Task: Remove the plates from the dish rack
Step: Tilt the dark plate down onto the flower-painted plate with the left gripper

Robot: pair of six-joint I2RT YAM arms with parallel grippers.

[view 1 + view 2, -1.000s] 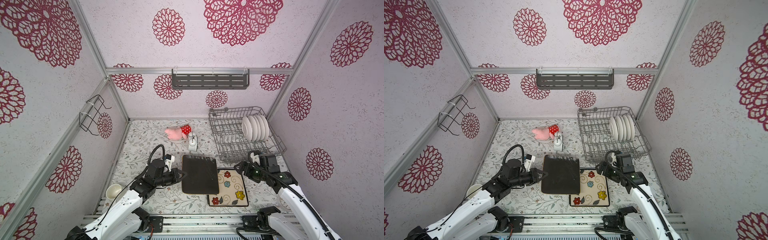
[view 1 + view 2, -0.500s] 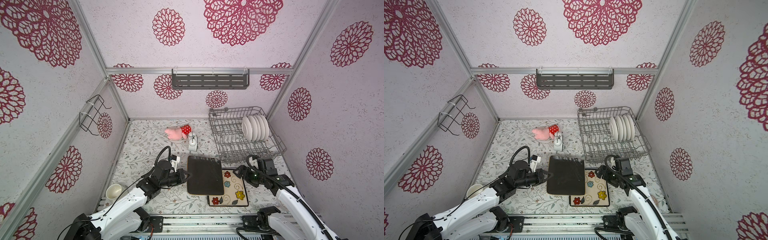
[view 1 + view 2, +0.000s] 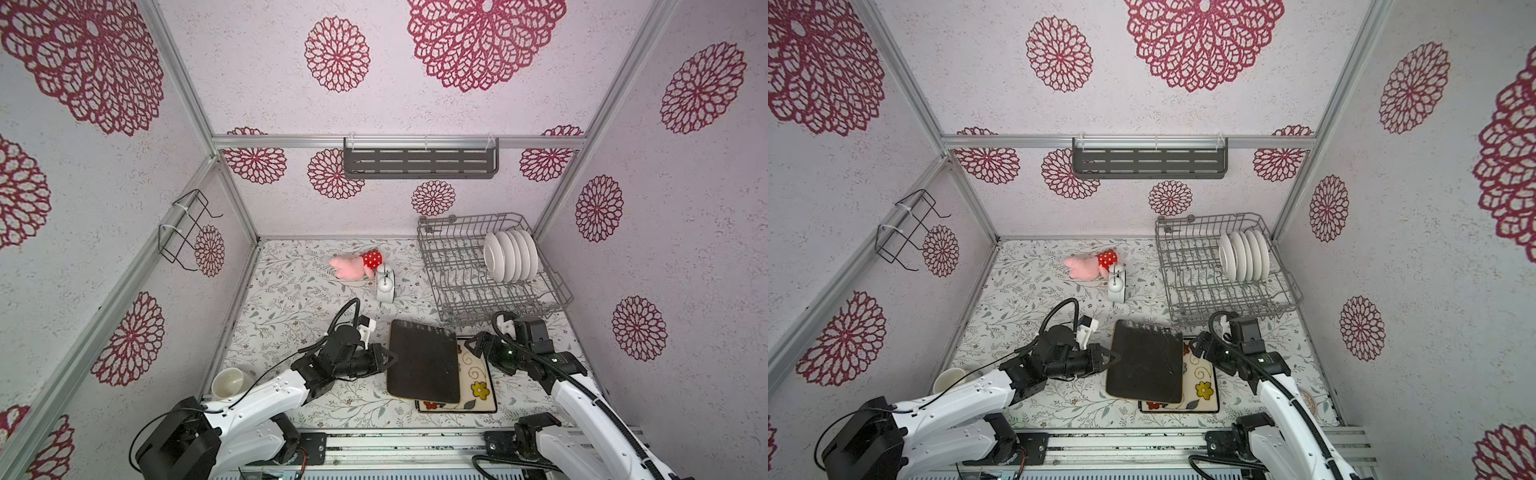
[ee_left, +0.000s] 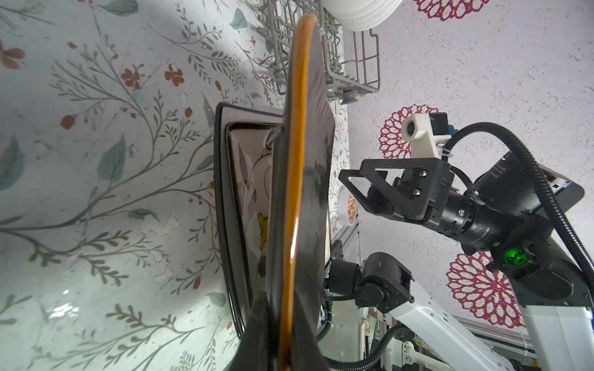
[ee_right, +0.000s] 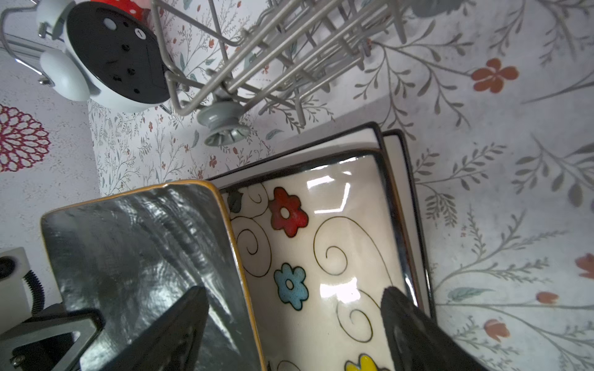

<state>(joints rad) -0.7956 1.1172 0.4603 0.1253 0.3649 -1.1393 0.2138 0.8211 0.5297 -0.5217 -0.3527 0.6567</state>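
— So, where is the dark plate [image 3: 424,361] at this moment?

— My left gripper [image 3: 388,360] pinches it at the left edge, fingers pressed tight on the rim. The plate hangs a little above the cream flowered plate [image 3: 478,384] and covers most of it. In the left wrist view I see the dark plate edge-on with its orange rim, and a gap between it and the flowered one below.

— And your other hand?

— My right gripper [image 3: 478,345] stays near the right side of the stack, fingers spread wide and holding nothing. In the right wrist view the flowered plate lies between the two fingertips [image 5: 414,334], but I do not touch it.

— What is under the flowered one?

— One more plate with a white face and black rim [image 5: 395,144]; only its edges are showing.

— How much of the job is finished, you think?

— I judge it about half. The stack in front of the dish rack [image 3: 490,270] has these plates, and the dark one is not yet set down. A roll of tape [image 3: 1308,401] lies near the right arm's base too. Inside the rack a row of round white plates [image 3: 511,255] stands upright on the right side; these are left to take out.

— Other things around?

— A white alarm clock [image 3: 385,284], a pink plush toy [image 3: 353,266] and a white mug [image 3: 228,380], all apart from the stack.
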